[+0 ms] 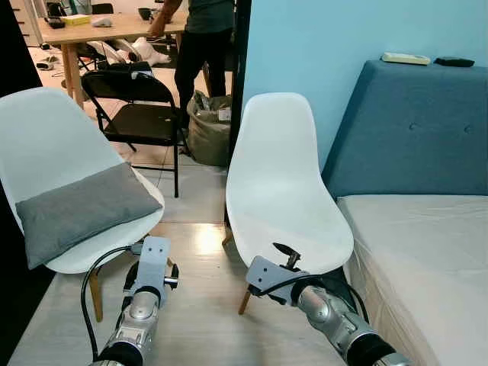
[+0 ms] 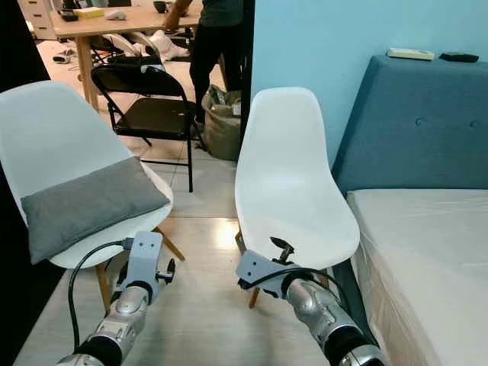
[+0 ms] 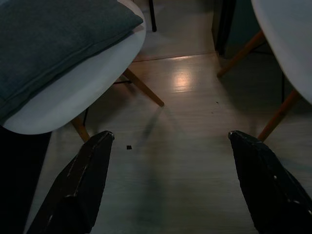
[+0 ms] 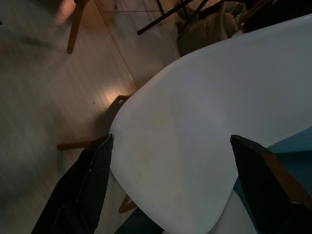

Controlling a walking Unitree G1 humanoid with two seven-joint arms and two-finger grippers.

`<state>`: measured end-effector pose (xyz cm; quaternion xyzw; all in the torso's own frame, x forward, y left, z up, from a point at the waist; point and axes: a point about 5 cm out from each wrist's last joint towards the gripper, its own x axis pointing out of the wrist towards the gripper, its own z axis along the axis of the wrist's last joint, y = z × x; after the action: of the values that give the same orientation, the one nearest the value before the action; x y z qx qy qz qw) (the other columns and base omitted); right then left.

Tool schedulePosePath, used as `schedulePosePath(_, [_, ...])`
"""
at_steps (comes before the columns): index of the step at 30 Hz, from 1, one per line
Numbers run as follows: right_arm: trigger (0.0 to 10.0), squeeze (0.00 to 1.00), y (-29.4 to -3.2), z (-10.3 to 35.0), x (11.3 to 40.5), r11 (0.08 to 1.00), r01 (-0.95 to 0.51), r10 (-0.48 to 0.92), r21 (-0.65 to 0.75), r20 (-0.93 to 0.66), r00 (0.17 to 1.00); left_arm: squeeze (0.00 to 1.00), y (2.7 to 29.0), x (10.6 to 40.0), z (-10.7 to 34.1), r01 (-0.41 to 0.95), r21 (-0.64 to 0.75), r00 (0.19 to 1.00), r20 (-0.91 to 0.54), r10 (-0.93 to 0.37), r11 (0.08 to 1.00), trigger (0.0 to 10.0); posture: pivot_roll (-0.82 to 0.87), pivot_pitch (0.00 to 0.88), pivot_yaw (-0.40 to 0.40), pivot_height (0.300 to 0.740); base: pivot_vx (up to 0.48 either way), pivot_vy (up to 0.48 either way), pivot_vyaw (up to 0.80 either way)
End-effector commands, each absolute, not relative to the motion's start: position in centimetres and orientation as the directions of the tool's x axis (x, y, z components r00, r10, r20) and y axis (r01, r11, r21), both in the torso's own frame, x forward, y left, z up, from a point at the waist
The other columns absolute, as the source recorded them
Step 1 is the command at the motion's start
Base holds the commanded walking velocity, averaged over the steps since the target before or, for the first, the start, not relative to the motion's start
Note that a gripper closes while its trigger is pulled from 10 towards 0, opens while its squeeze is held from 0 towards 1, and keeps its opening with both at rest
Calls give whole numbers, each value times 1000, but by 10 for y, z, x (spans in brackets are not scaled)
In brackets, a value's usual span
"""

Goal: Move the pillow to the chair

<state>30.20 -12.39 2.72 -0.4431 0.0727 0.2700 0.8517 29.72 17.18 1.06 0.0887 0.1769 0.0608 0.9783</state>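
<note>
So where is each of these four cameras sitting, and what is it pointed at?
Left eye, on the head: looks down at the pillow on one white chair, the bare chair beside it, both arms.
Right eye: same scene, shifted slightly.
Left wrist: along its open fingers at floor and the pillow's edge.
Right wrist: along its open fingers at the bare chair's seat.
Shared: both chairs.

arms: silver, jointed; black cable loops | left claw (image 3: 168, 183): long black fingers | right claw (image 4: 175, 183): same
</note>
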Motion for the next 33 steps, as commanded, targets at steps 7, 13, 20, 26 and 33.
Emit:
schedulePosePath(7, [10000,0,-125,26,300,463,-519,386,-719,-363,848,0,169,298,11,-84,191,929,-339,146,978,10000,-14,65,-66,740,0,0,0])
schedulePosePath(13, [10000,0,-124,25,300,486,-526,391,-698,-365,845,0,167,298,10,-93,182,929,-339,151,979,10000,-19,66,-92,740,0,0,0])
schedulePosePath(20, [10000,0,-124,26,302,484,-530,392,-696,-369,843,0,166,297,10,-114,171,925,-341,167,979,10000,-24,61,-110,740,0,0,0])
schedulePosePath(26, [10000,0,-123,26,303,478,-535,395,-697,-374,839,0,167,297,10,-122,168,924,-340,173,978,10000,-28,67,-124,740,0,0,0])
schedulePosePath(33, [10000,0,-122,26,302,461,-534,394,-709,-375,839,0,168,297,10,-127,167,923,-340,178,978,10000,-27,70,-116,740,0,0,0])
